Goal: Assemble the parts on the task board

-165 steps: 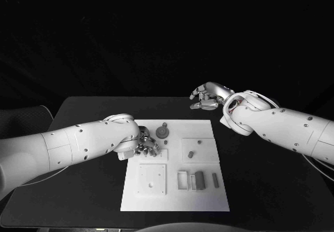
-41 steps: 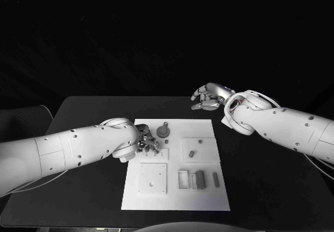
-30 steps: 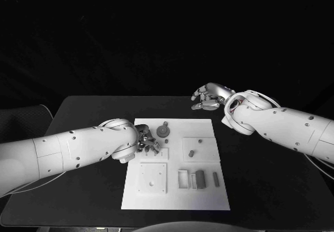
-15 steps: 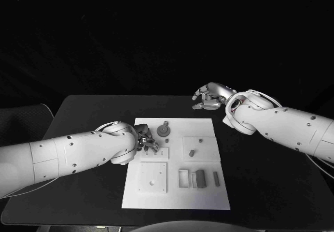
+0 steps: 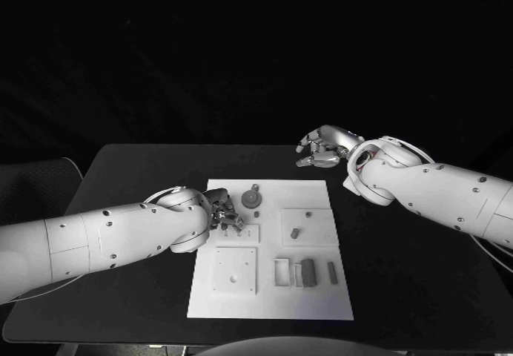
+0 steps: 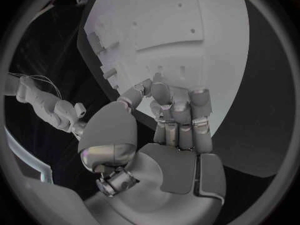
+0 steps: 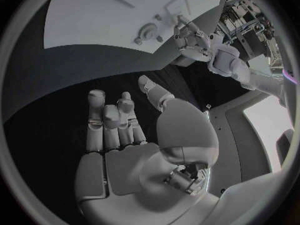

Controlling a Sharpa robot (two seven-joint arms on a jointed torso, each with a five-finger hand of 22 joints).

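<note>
- The left hand (image 5: 222,216) sits low over the left side of the task board (image 5: 310,300), fingers curled in, likely working a small part there.
- I cannot tell if it holds anything; its fingers hide that spot.
- The right hand (image 5: 324,149) hangs up near the top middle, off the board, holding nothing, fingers loosely bent.
- Grey parts (image 5: 308,273) lie low on the board, and a round part (image 5: 250,199) sits near its top.

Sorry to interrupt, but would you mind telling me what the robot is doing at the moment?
It is assembling small grey parts on the white task board. The left hand is down over the board's far left area, fingers curled at a small raised plate; whether it holds a part cannot be told. The right hand hovers over the black table beyond the board, fingers loosely curled and holding nothing.
</note>
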